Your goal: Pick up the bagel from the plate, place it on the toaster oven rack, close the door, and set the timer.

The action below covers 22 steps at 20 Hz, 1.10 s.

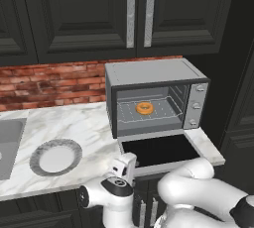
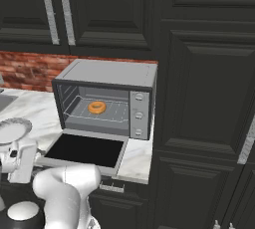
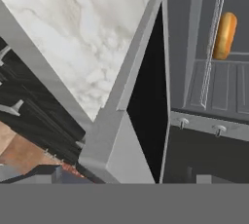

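From the left base view the bagel [image 1: 144,108] already sits on the rack [image 1: 149,115], and the door [image 1: 161,148] hangs flat open, just right of and beyond the end effector [image 1: 124,168]. Right base view: door's [image 2: 84,150] long edge runs sideways, end effector [image 2: 20,166] low at its left corner. Hand view puts the door [image 3: 141,96] right ahead, so I'd guess the jaws are wide and empty.

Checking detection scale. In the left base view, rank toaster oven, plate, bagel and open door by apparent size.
1. Toaster oven, clearly largest.
2. Door, lying open and foreshortened.
3. Plate, nearer the camera than the oven, so its rank against the door is unsure.
4. Bagel, smallest by far.
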Tool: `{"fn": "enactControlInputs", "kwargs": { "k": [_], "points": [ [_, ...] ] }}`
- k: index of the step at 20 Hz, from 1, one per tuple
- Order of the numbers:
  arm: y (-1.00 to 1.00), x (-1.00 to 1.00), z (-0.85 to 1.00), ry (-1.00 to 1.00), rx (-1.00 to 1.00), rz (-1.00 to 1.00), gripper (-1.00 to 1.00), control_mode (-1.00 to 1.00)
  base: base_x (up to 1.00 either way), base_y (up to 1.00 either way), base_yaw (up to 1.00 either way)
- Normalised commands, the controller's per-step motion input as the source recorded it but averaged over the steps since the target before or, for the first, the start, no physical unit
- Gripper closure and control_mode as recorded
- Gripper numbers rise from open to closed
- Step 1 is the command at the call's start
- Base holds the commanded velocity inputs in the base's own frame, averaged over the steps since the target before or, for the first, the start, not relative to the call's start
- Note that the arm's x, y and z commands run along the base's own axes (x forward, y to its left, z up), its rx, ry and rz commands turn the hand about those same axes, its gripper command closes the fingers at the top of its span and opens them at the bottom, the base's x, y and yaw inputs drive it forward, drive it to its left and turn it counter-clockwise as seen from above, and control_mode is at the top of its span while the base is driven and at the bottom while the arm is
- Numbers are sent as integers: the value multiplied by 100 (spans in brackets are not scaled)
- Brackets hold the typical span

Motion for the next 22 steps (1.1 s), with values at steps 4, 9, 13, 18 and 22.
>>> {"fn": "enactControlInputs", "kwargs": {
  "k": [4, 9, 13, 18, 22],
  "points": [
    [17, 35, -23, 0, -9, 0, -100, -100, 0, 0, 0],
    [28, 24, -15, 0, -5, 0, -100, -100, 0, 0, 0],
    [19, 15, -3, -1, -3, 0, -100, -100, 0, 0, 0],
    [0, 7, 1, -6, -7, 0, -100, -100, 0, 0, 0],
    [-3, 2, 7, -5, -10, -5, -100, -100, 0, 0, 0]
  ]
}}
